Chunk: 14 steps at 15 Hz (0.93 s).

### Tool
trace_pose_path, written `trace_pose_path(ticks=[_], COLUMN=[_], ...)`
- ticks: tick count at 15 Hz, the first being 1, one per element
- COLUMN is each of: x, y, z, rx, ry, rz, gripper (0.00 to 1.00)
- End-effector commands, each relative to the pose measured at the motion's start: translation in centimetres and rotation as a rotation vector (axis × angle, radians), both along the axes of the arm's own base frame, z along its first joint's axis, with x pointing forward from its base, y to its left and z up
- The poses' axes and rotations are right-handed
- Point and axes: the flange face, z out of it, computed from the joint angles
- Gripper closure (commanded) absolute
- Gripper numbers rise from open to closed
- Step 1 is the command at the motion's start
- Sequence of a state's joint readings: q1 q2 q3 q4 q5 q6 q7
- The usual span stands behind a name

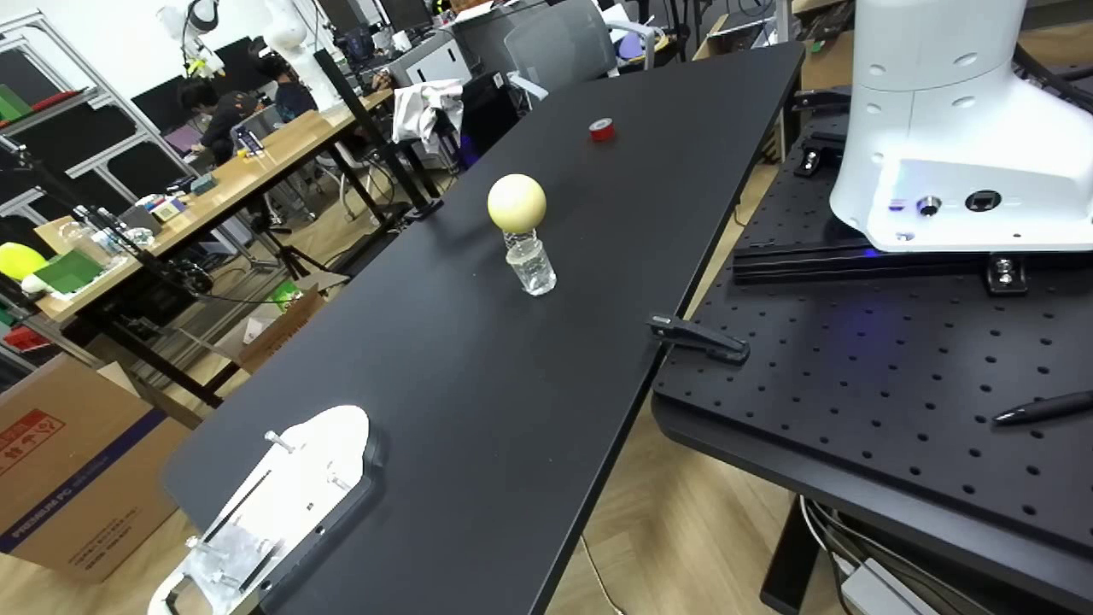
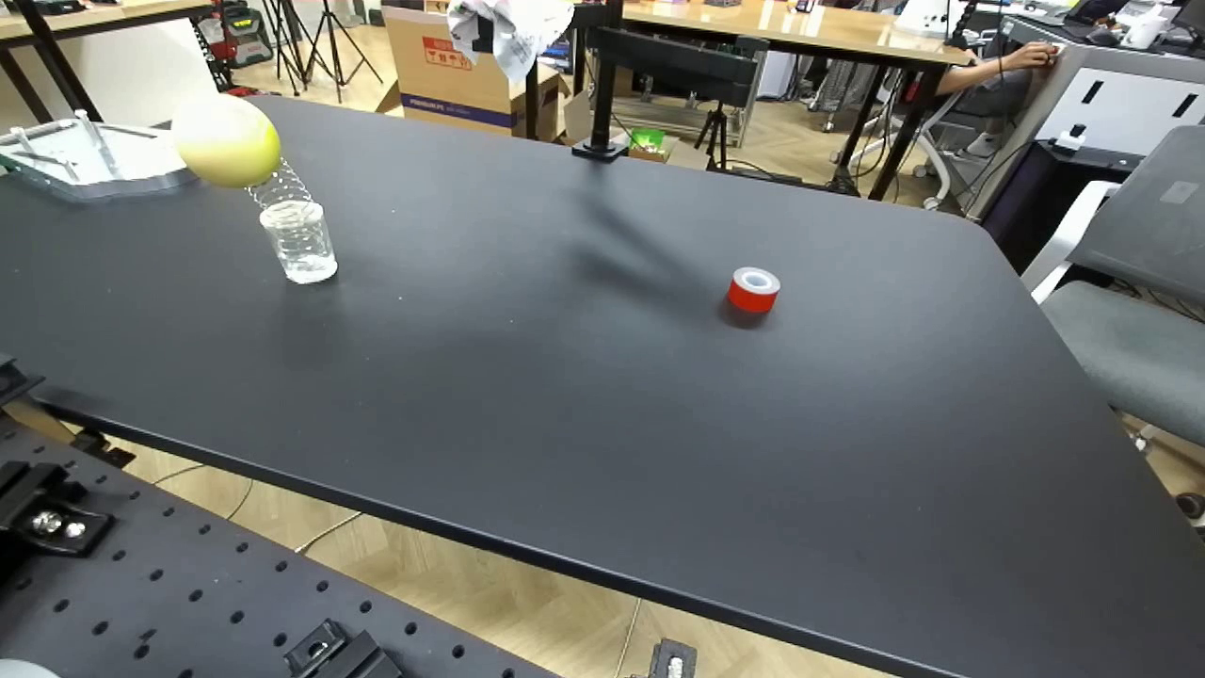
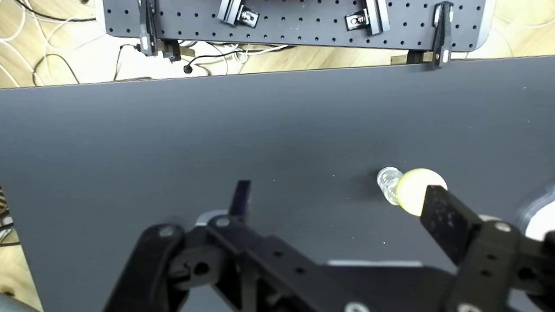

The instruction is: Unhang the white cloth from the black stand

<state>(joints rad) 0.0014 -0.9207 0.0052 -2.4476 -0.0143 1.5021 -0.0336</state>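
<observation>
A white cloth [image 1: 431, 109] hangs beyond the far edge of the black table in an exterior view, and it also shows at the top of an exterior view [image 2: 518, 33]. There it hangs beside the black stand [image 2: 604, 89], whose base is fixed at the table's far edge. The stand's upright also shows in an exterior view [image 1: 376, 132]. The top of the cloth is cut off in that view where the stand's base is plainest. My gripper [image 3: 338, 193] is open and empty over the table in the wrist view. It is out of view in both exterior views. No cloth is recognisable in the wrist view.
A yellow ball [image 1: 517, 203] sits on clear stacked cups [image 1: 531, 266] on the table [image 2: 565, 395]. A red tape roll [image 2: 753, 290] and a white board with pegs [image 1: 290, 478] also lie there. The robot base [image 1: 956, 128] stands on a perforated black plate [image 1: 854, 359].
</observation>
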Motion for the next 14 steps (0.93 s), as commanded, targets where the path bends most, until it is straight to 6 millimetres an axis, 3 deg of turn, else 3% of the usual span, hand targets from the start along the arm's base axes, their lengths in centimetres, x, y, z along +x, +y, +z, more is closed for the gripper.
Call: trace_pose_path(ticks=[1, 5, 8, 12, 14], x=[0.8, 4.6, 8.6, 14.4, 16.0], y=[-0.1, -0.6, -0.9, -1.2, -1.1], z=[0.3, 0.1, -1.0, -4.3, -6.1], rx=[-0.028, -0.089, -0.114, -0.091, -0.074], ry=[-0.053, -0.194, -0.251, -0.211, -0.154], rz=[-0.011, 0.004, 0.03, 0.057, 0.063], gripper=[0.0, 0.0, 0.0, 0.0, 0.0])
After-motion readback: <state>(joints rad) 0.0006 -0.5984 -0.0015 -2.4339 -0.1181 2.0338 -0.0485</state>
